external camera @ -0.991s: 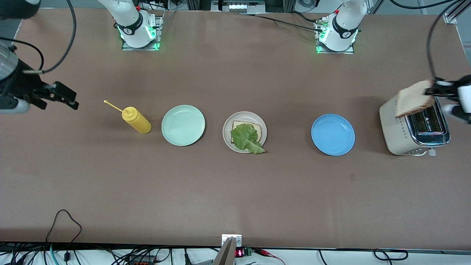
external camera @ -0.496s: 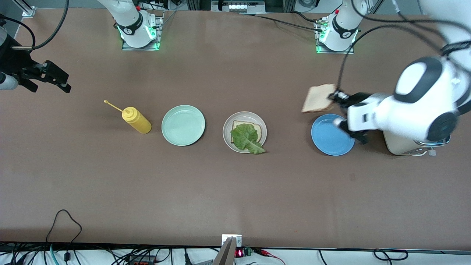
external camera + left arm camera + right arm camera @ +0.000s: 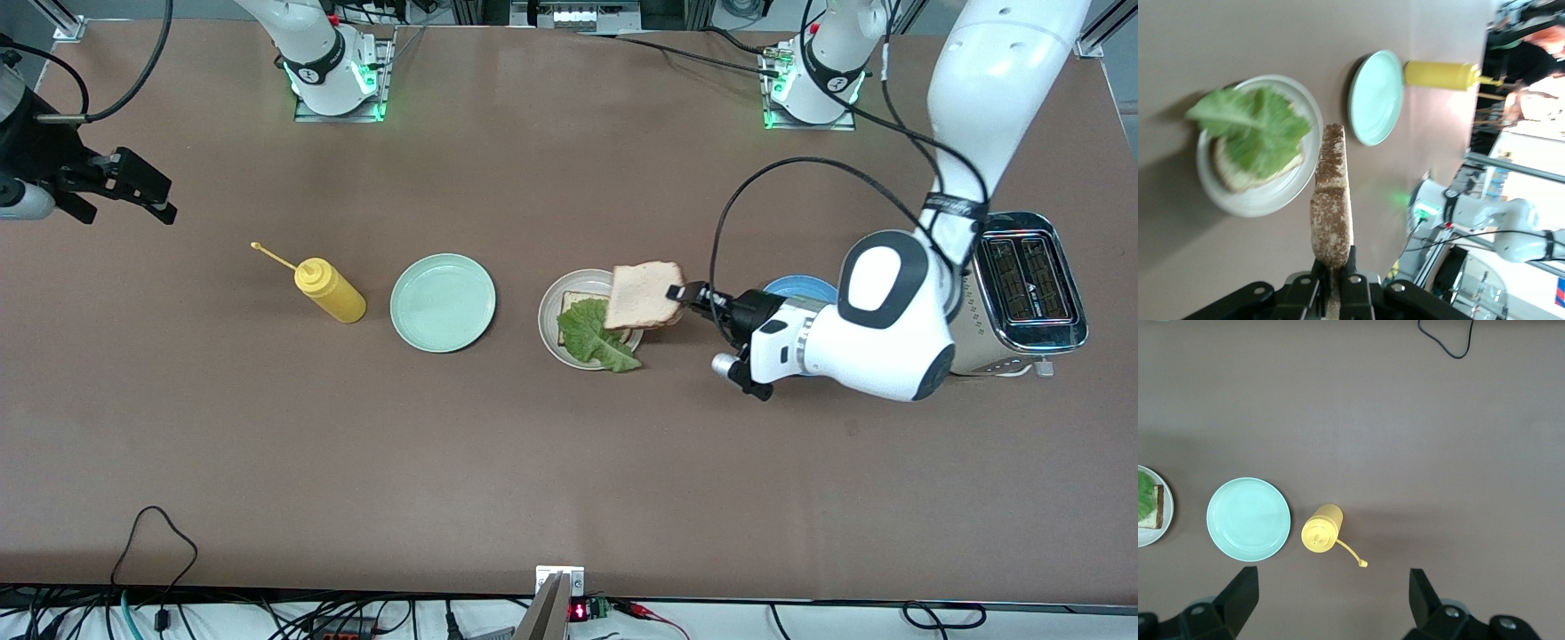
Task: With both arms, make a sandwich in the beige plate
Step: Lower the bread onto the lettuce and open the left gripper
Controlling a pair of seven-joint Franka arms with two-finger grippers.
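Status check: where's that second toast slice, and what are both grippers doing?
Left gripper shut on toast slice, over beige plate. Right gripper open, waiting. Nothing blocking.

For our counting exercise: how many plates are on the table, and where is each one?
3. The mint-green plate lies beside the yellow bottle; the beige plate, holding toast and lettuce, is in the middle; the blue plate, partly hidden under the left arm, lies beside the toaster.

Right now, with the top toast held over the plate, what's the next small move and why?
Probably lower it a little, then release. The left pincer is shut on the toast slice, which hangs above the lettuce leaf and bottom slice on the beige plate, overlapping them but not yet resting there.
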